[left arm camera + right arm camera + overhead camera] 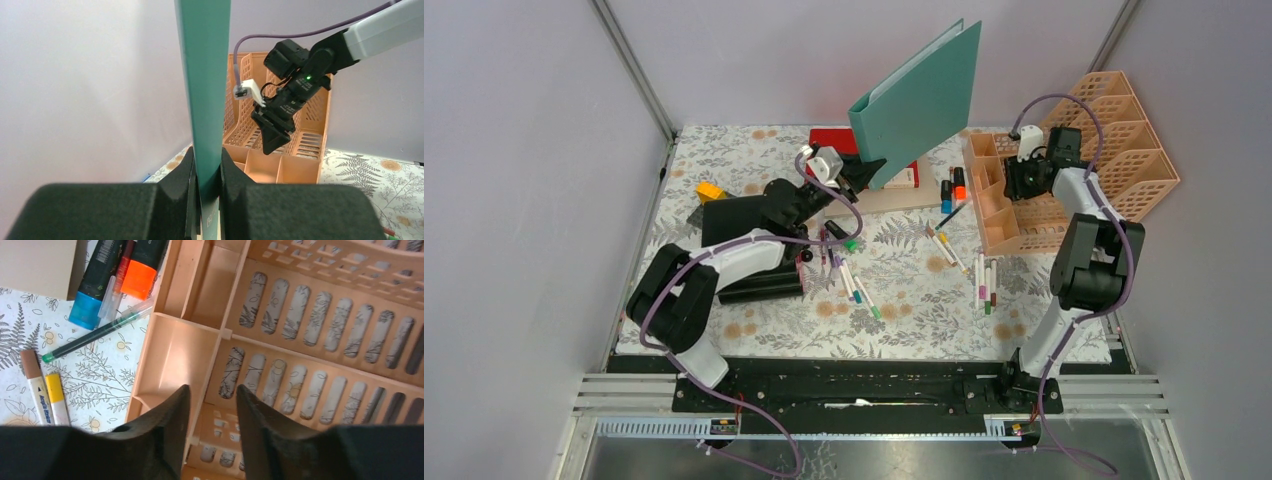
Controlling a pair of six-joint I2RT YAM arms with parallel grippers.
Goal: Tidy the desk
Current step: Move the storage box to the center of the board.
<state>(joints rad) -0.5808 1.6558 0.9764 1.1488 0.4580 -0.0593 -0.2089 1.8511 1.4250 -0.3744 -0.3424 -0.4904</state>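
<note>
Where the left gripper (206,186) is clamping: its black fingers (177,182) are pressing both faces of a teal binder (202,75) at its lower edge, holding it raised and tilted over the far middle of the desk.
Right gripper (212,405): its fingers (167,425) are standing a narrow gap apart, gripping nothing, and pointing down over a divider wall of the peach organizer (175,350).
Desk (904,330): the fern-print cloth is lying flat, stretching from the black rail (874,390) at the near edge to the far wall.
Top view alone: it is showing a red book (834,140) by the binder's lower corner, a black case (744,215) on the left, a yellow block (709,190) beyond it, and loose markers (854,285) lying scattered across the middle.
Left wrist view alone: the binder is appearing edge-on as a narrow teal strip, and a purple light (308,77) is glowing on the right wrist, in front of the organizer's slotted walls.
Right wrist view alone: a blue-capped highlighter (87,310), an orange-capped highlighter (137,277) and a green pen (95,335) are lying just left of the organizer, with a brown-capped marker (32,365) and a yellow-capped marker (55,395) nearer.
Writing: print is running along the highlighter barrel and the brown-capped marker, too small to read. Lettering on the binder between the left fingers is showing only in part, unreadable.
</note>
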